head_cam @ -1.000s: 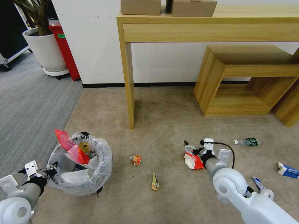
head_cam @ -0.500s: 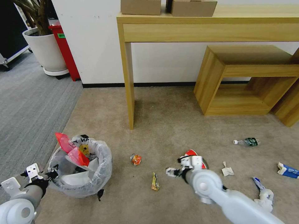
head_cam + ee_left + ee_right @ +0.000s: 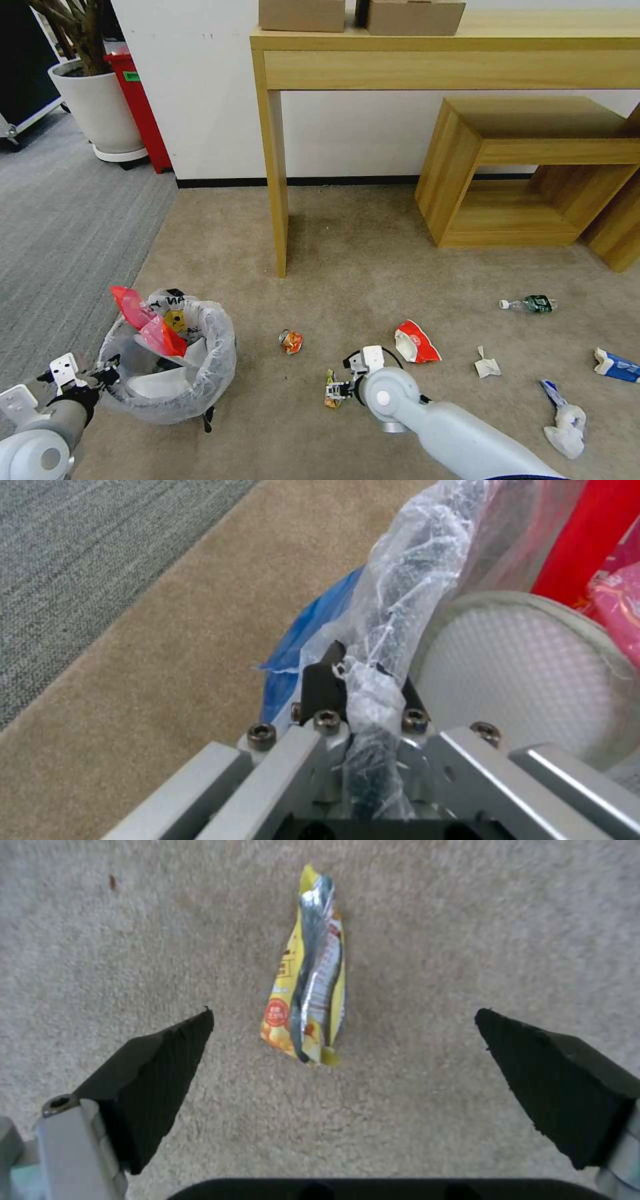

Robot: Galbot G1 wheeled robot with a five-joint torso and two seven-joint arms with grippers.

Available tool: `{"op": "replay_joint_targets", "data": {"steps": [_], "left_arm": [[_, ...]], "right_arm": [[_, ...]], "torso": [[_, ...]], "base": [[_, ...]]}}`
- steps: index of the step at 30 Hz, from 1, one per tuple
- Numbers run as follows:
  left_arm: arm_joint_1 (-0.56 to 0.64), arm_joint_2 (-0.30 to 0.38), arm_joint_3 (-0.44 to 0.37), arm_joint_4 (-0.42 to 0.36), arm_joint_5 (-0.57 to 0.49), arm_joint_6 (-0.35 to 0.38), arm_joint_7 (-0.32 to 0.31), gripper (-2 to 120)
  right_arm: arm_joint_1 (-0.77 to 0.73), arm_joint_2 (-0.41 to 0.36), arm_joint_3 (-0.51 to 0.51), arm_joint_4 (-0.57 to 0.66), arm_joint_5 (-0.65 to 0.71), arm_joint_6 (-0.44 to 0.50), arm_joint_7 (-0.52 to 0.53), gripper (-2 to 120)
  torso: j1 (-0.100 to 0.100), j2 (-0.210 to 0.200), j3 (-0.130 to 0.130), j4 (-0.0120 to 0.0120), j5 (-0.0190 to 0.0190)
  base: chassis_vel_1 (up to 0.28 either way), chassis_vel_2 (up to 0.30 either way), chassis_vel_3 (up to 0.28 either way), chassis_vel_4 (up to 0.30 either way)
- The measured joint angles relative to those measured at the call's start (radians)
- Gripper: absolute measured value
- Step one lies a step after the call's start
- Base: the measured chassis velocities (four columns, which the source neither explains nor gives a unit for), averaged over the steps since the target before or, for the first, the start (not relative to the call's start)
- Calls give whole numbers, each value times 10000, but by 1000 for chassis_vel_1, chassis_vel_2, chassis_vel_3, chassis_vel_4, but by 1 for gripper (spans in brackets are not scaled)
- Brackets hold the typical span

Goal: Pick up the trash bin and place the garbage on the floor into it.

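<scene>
Right wrist view: the right gripper (image 3: pixel 347 1080) was spread wide above a yellow wrapper (image 3: pixel 308 975) lying centred between its pads for pinching. The trash bin's (image 3: pixel 167 363) rim was clamped by the left gripper (image 3: pixel 363 680), kept ready.

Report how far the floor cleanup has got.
Done: the left pincer grips the trash bin by its rim, with a red bag and slipper inside. In hand: the open right pincer hovers over the yellow wrapper. Left: red-white wrapper, bottle, carton.
</scene>
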Motion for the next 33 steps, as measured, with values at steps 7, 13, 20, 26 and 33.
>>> {"op": "replay_joint_targets", "data": {"steps": [7,13,20,26,33], "left_arm": [[31,1,2,-19,10,-24,14,1],[83,45,-55,-87,-16,-60,34,1],[112,34,-66,-107,-19,-103,49,1],[119,-5,-44,-104,0,-143,65,1],[94,-23,17,-82,25,-179,70,1]], "right_arm": [[173,578,-187,-766,-374,-5,-307,100],[259,1167,-353,-1408,-841,149,-579,96],[203,1445,-389,-1955,-1504,382,-906,88],[140,1389,-364,-2032,-1726,479,-1005,77],[61,1443,-386,-2201,-2117,691,-1192,56]], "torso": [[0,0,0,0,0],[0,0,0,1,0],[0,0,0,1,0],[0,0,0,0,1],[0,0,0,0,2]], "base": [[0,0,0,0],[0,0,0,0],[0,0,0,0],[0,0,0,0],[0,0,0,0]]}}
